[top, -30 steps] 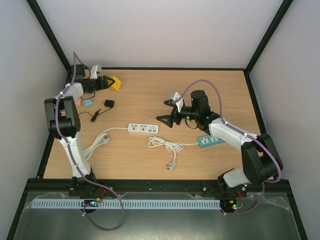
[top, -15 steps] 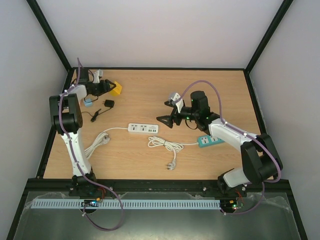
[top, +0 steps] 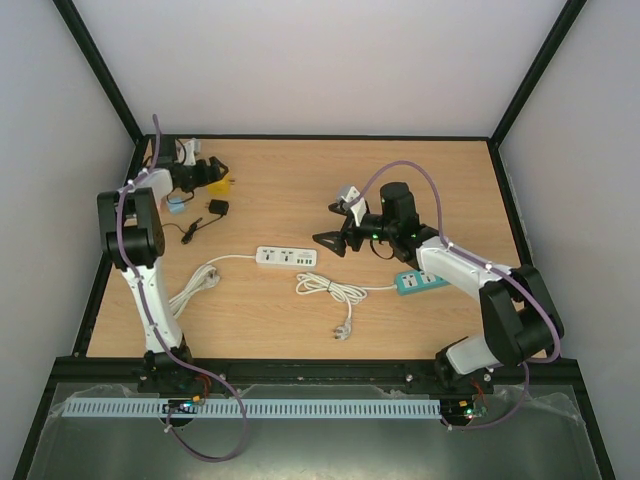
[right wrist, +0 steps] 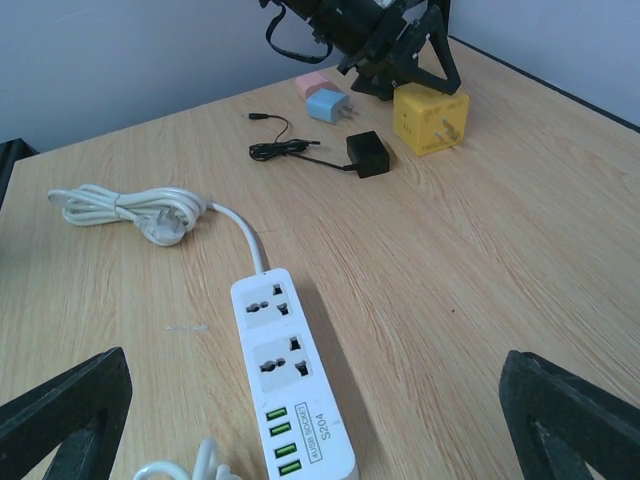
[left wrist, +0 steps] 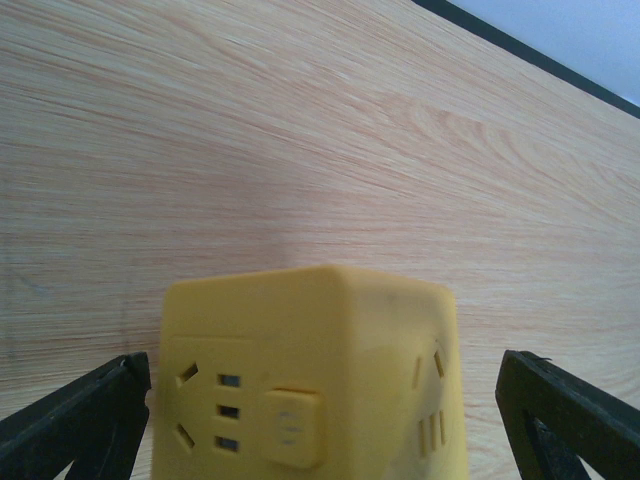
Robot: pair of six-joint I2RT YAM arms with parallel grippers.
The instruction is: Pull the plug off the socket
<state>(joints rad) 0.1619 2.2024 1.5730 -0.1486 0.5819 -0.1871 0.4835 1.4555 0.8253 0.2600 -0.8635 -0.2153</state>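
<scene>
Yellow socket cube (left wrist: 305, 380) stands between the left pincer's (left wrist: 320, 360) fingers (left wrist: 80, 425), slim gaps beside.

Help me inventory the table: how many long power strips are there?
2. A white strip lies mid-table; a teal strip lies right of it, partly beneath the right arm. None seems hidden.

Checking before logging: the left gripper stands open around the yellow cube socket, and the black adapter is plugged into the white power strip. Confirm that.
The black adapter is not plugged in: the right wrist view shows it lying on the table near the yellow cube socket, the white power strip outlets empty. The rest holds.
</scene>
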